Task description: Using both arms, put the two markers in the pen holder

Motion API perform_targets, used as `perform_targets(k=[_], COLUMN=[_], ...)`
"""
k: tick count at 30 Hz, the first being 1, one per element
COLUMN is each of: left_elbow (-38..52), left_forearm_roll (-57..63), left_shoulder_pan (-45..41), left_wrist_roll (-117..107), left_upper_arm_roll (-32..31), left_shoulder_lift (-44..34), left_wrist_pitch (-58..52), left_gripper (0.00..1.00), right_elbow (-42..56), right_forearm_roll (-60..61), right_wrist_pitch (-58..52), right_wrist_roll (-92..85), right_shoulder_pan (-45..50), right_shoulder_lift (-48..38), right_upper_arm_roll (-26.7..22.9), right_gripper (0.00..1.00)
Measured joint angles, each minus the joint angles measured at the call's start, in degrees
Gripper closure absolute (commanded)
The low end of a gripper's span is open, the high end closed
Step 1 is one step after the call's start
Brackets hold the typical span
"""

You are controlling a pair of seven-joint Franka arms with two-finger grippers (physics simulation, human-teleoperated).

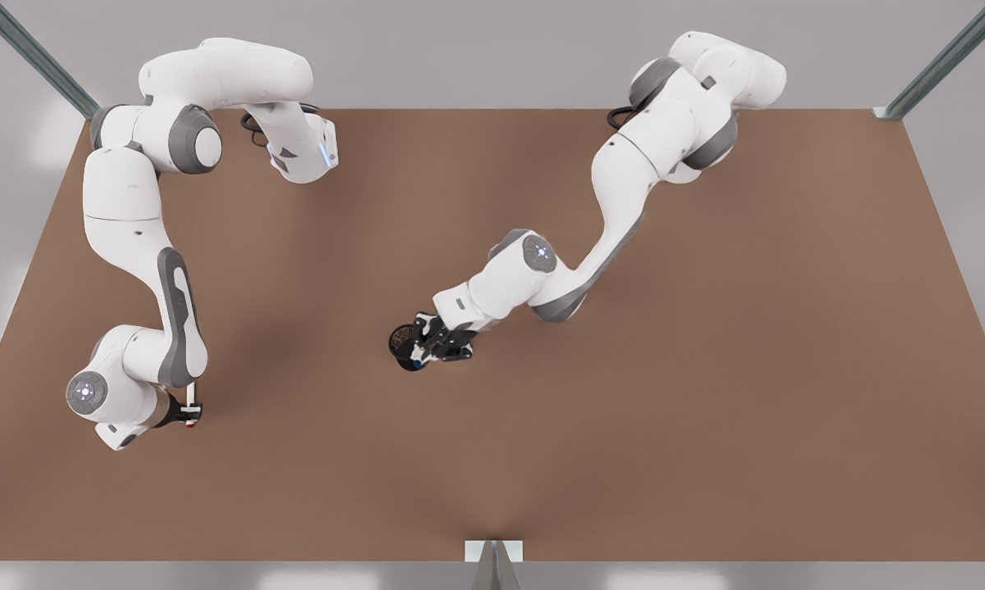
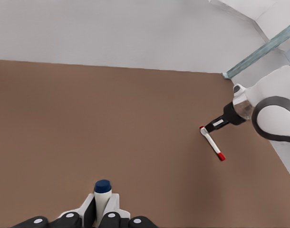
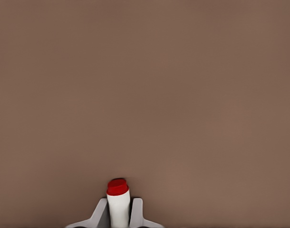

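The black mesh pen holder (image 1: 401,340) stands near the table's middle. Right beside it hovers my left gripper (image 1: 428,346), shut on the blue-capped marker (image 1: 417,358), whose cap sits at the holder's rim. In the left wrist view the blue-capped marker (image 2: 102,192) sticks out between the white fingertips of the left gripper (image 2: 102,209). At the front view's left, my right gripper (image 1: 188,408) is shut on the red-capped marker (image 1: 192,422) just above the table. The right wrist view has the red-capped marker (image 3: 118,198) clamped in the right gripper (image 3: 118,211). Far off, the left wrist view catches the red-capped marker (image 2: 213,144) too.
The brown table (image 1: 705,393) spreads wide around both arms, with grey floor beyond its edges. Metal frame struts (image 1: 935,65) stand at the far corners, and a bracket (image 1: 492,553) sits at the near edge's middle.
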Motion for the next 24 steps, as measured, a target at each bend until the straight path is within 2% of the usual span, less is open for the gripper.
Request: perform_targets(k=[2,9,15,24], left_elbow=[0.3,-0.4,-4.4,-5.1], left_forearm_roll=[0.9,3.4,5.0,11.2], left_shoulder_pan=[-1.4,-3.0,-3.4,-3.3], left_wrist_roll=[0.6,3.4,5.1,7.0], left_upper_arm_roll=[0.1,0.4,0.5,2.0], left_shoulder_lift=[1.8,4.6,5.3,7.8], left_wrist_pitch=[7.0,22.7,29.6,36.3], left_gripper=[0.79,0.79,0.79,0.79], right_elbow=[0.0,-0.3,-0.3,-1.5], right_forearm_roll=[0.2,0.6,0.6,0.8], right_wrist_pitch=[0.0,-0.6,-4.4,-6.8], right_wrist_roll=[-0.3,-1.3,-1.7,-2.0], right_shoulder_pan=[-0.1,0.1,0.1,-0.3], right_shoulder_lift=[0.0,-2.0,-11.2,-15.0], right_upper_arm_roll=[0.0,0.6,5.5,8.5], right_gripper=[0.79,0.79,0.79,0.79])
